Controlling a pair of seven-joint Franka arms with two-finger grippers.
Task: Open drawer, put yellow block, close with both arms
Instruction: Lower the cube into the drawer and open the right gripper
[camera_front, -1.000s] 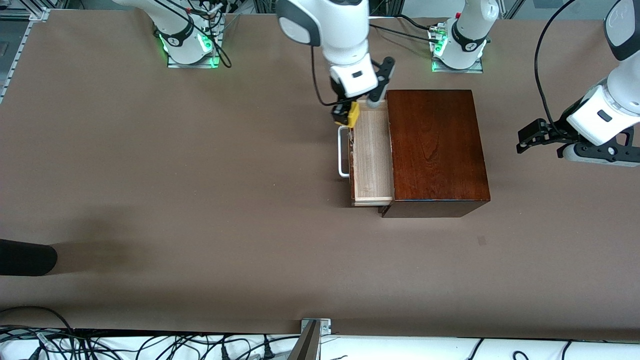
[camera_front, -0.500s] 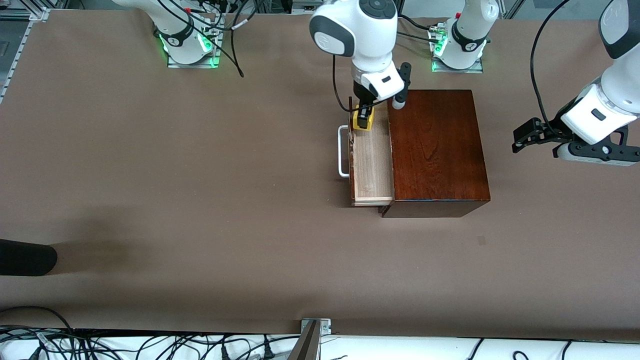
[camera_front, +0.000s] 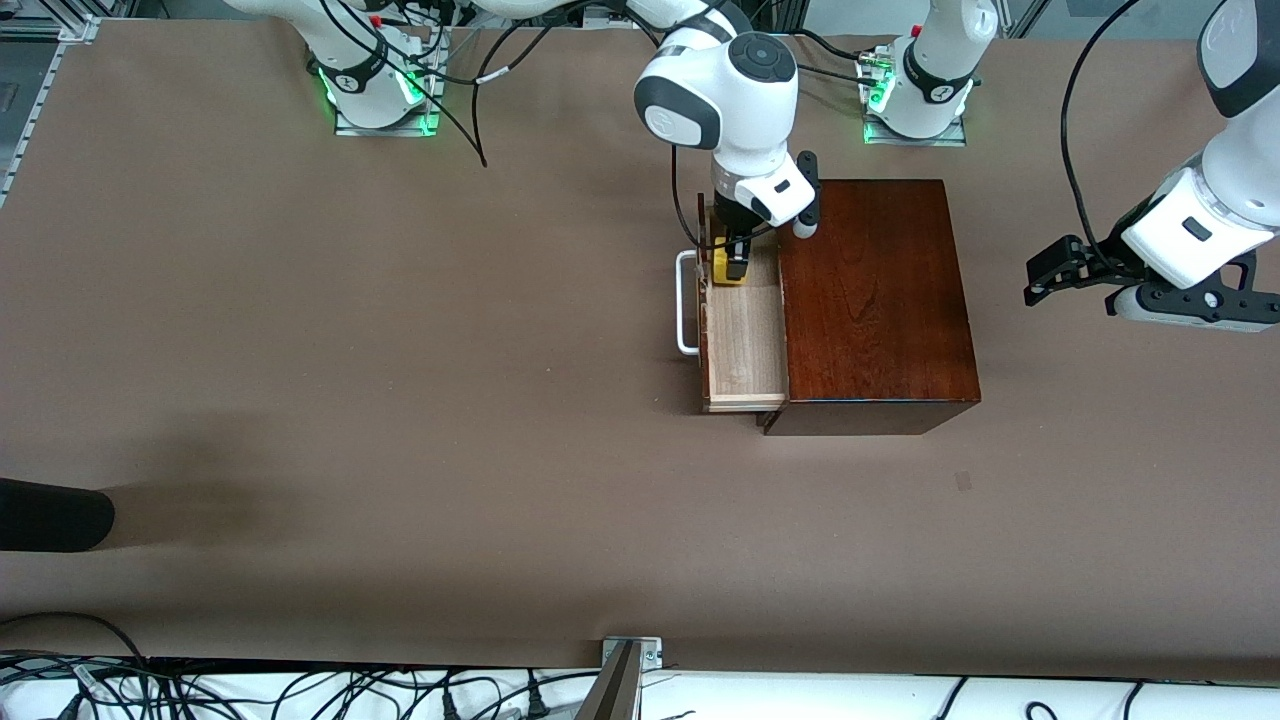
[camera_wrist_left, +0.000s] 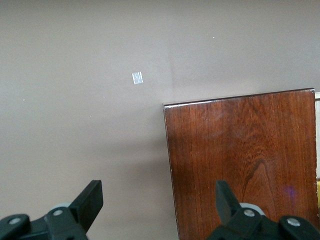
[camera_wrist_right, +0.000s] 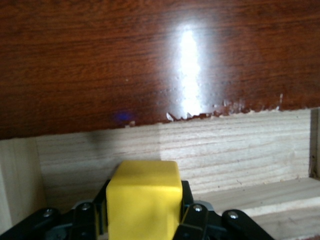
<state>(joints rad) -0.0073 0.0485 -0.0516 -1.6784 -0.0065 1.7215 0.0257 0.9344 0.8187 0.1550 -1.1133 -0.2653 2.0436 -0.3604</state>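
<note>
— Drawer (camera_front: 745, 340) is pulled out of the box (camera_front: 875, 300), handle (camera_front: 686, 303) facing the right arm's end, long side running toward the bases.

— Right gripper (camera_front: 731, 264) is down in it, pinching the yellow block (camera_front: 728, 268).

— Left gripper (camera_front: 1060, 275)?

— Spread wide, empty, waiting over the table (camera_front: 400, 400) near the box.

Brown table (camera_front: 400, 350) under mahogany box (camera_front: 875, 300)

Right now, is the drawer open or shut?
Open. The drawer is pulled out of the wooden box, its pale floor showing. The right gripper holds the yellow block over it.
</note>
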